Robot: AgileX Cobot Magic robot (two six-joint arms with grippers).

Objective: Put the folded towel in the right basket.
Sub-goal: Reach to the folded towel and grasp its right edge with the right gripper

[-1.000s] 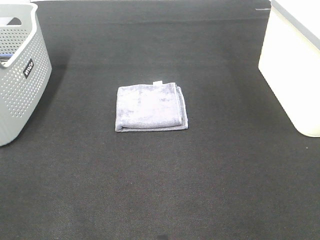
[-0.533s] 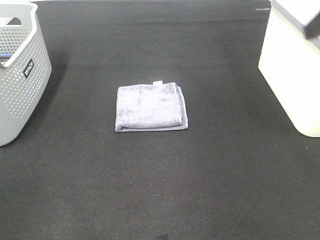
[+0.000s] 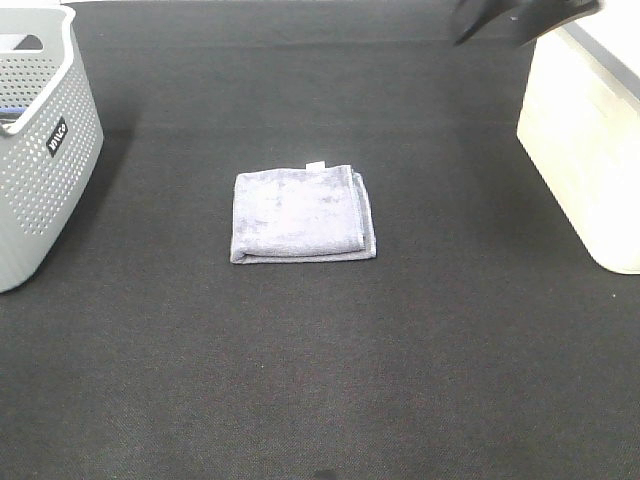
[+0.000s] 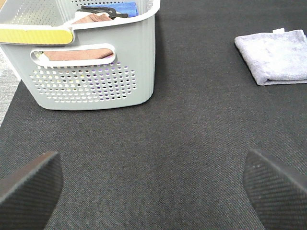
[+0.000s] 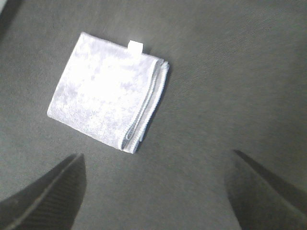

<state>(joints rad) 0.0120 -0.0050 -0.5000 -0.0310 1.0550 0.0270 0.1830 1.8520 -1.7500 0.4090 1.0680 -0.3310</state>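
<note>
The folded lavender towel (image 3: 302, 214) lies flat on the black mat in the middle, with a small white tag on its far edge. It also shows in the left wrist view (image 4: 274, 56) and the right wrist view (image 5: 108, 91). The right basket (image 3: 590, 130) is a cream bin at the right edge. My right arm (image 3: 520, 18) is a blurred dark shape at the top, near the cream bin's far corner. My right gripper (image 5: 153, 191) is open, high above the mat and apart from the towel. My left gripper (image 4: 153, 184) is open over bare mat, near the grey basket.
A grey perforated basket (image 3: 40, 150) stands at the left edge; in the left wrist view the grey basket (image 4: 96, 72) holds cloths and a dark hanger. The black mat (image 3: 320, 380) covers the table.
My right arm has come into the exterior view at the top right and swung left past the cream bin. The towel and both baskets have not moved.
</note>
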